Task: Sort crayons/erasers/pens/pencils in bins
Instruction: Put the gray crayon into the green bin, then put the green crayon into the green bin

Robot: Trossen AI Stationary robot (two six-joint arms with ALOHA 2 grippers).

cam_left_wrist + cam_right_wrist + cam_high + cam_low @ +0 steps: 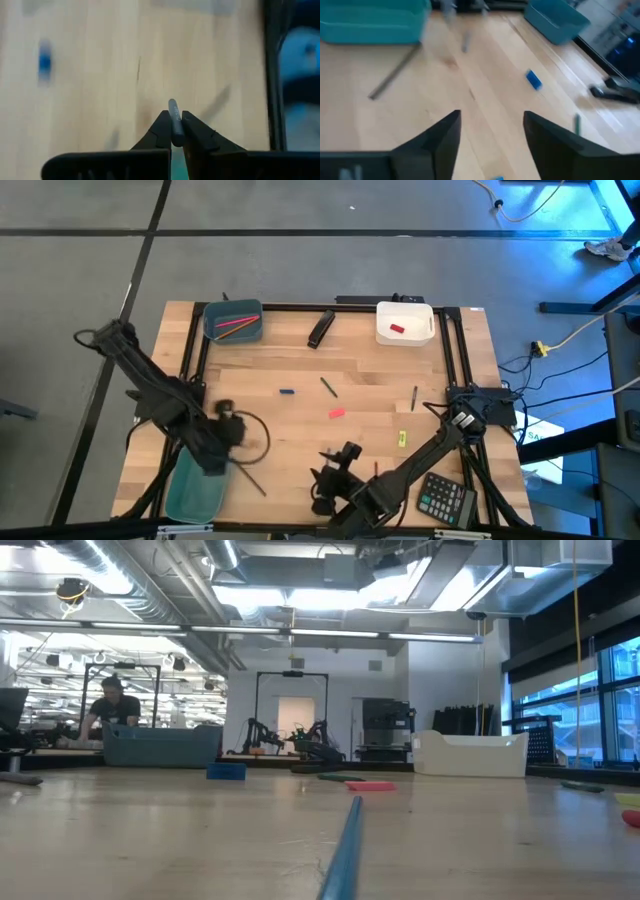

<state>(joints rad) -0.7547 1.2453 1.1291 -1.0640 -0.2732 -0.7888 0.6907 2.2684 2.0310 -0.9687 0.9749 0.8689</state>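
Observation:
My left gripper [172,119] is shut on a slim grey pen [173,107]; in the high view it [217,458] hangs just beyond the teal bin [195,492] at the near left. My right gripper [492,122] stands open over bare wood near the front edge [326,470], with nothing between its fingers. A blue pencil [345,840] lies flat on the table in the low view. Another grey pen [395,75] lies flat beside the teal bin. The blue-grey bin [233,321] holds pink-red sticks. The white bin [405,323] holds a red eraser [397,329]. My left gripper pinches the grey pen between its two fingertips [161,127], just below the pen's end [173,104], which juts a little past them. The fingers slant steeply down. The pen is lifted clear of the table; its other end is hidden behind the gripper.
On the wood lie a small blue piece [287,392], a pink eraser [336,413], two dark pens [328,386] [414,397] and a yellow piece [403,438]. A black oblong object [320,328] sits at the far edge, a calculator [445,498] near right.

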